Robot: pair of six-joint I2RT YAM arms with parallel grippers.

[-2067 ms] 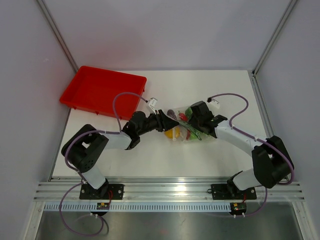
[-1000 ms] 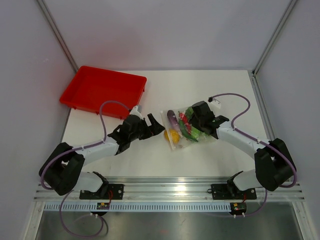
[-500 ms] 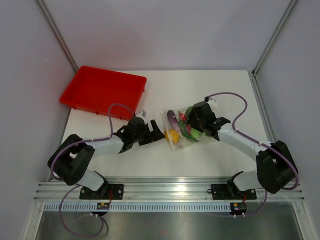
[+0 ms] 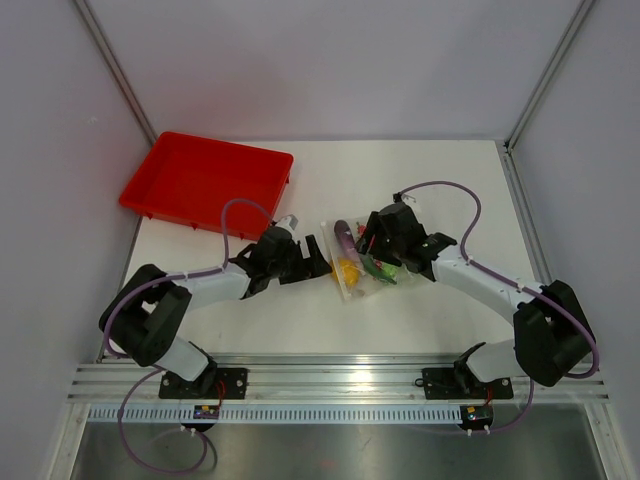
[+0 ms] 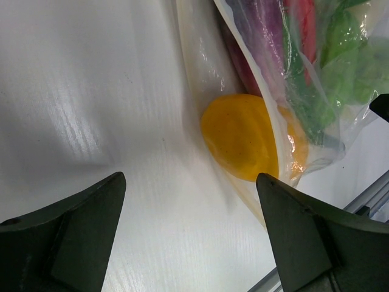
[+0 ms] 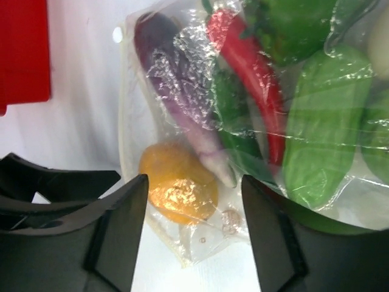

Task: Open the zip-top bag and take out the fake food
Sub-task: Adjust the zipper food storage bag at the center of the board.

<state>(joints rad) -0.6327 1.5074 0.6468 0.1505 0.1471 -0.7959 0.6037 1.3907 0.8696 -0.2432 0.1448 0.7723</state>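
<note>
White table (image 4: 400, 180): zip-top bag (image 6: 237, 140) holds fake food (image 6: 178, 190)

We see a white counter (image 4: 430, 190) with two things lying directly on it. The red tray (image 4: 200, 180) sits at the far left corner, set at a slight angle to the counter's edges. The zip-top bag (image 4: 350, 287) lies flat near the middle, well apart from the tray, and holds the fake food (image 4: 345, 268): one yellow piece, one long purple, one red, several green.
</note>
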